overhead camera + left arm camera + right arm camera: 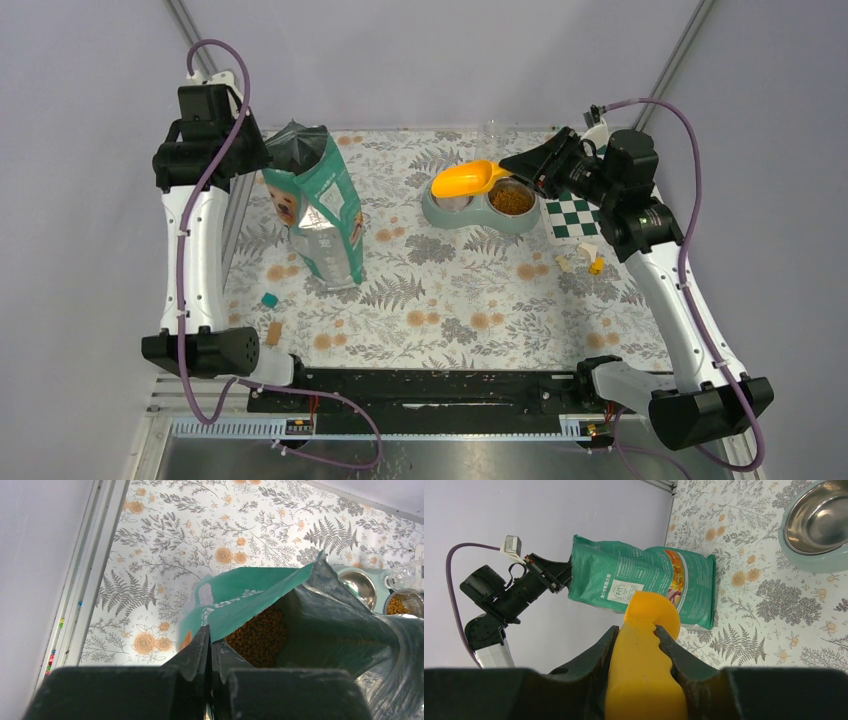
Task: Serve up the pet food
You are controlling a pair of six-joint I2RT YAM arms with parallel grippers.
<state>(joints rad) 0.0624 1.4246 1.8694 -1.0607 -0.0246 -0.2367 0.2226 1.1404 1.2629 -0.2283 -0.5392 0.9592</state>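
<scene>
**A:** Pale lilac walls, and a table under a floral cloth (450, 300). Where is the pet food (260, 635)?

**B:** In two places. A brown heap shows inside the open mouth of the teal bag (325, 215), and more fills the right half of the twin feeder (475, 226).

**A:** And the claws?

**B:** The left gripper (209, 630) is clenched on the bag's rim, pinching the foil edge just beside the heap. The right gripper (636, 630) grasps the handle of the yellow-orange scoop (468, 180), with a finger on each side.

**A:** What does the next move turn on?

**B:** In my judgement, on the gap between the scoop and the bag mouth. From above, the scoop hangs over the feeder's left half, and the mouth lies well apart from it, at about nine o'clock. The scoop's long axis runs roughly nine to three, with its cup at the nine end, so it already faces the bag. The bag stands leaning, with its mouth at the eleven end and its base at five.

**A:** Which arm is nearer the bag?

**B:** The left, which is touching it. That arm rises along the table's nine o'clock edge, with its wrist bent toward three onto the rim. The right arm climbs from its base at five to the far three o'clock side, with its wrist turned toward nine. It would have to carry the scoop across.
</scene>
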